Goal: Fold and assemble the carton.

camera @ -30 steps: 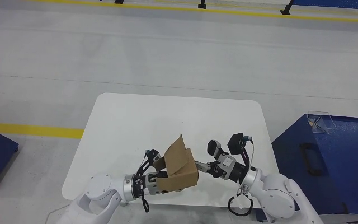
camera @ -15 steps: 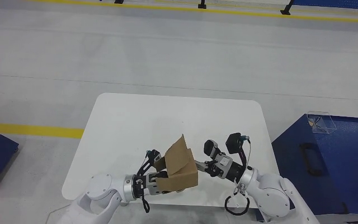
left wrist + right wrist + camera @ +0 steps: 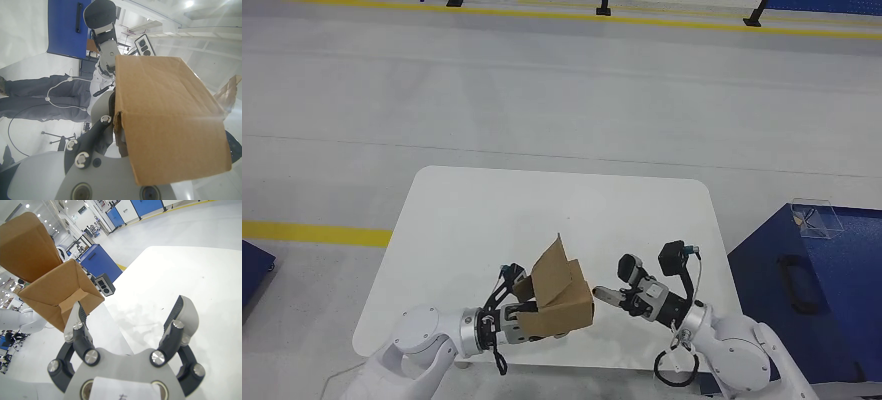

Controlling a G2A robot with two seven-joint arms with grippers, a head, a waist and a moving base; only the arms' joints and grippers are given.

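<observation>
A brown cardboard carton is held off the white table near its front edge, one long flap standing up. My left gripper is shut on the carton's wall at its left end; in the left wrist view the carton hides part of the left gripper's fingers. My right gripper is open at the carton's right end. In the right wrist view the carton shows its folded end, and one of the right gripper's fingertips touches the end flap's edge.
A blue cabinet stands right of the table with a clear container on top. The table's far half is bare white surface. A yellow floor line runs off to the left.
The right gripper has drawn back a little to the right from the carton's end. The carton has turned slightly, and its upright flap now leans more to the left.
</observation>
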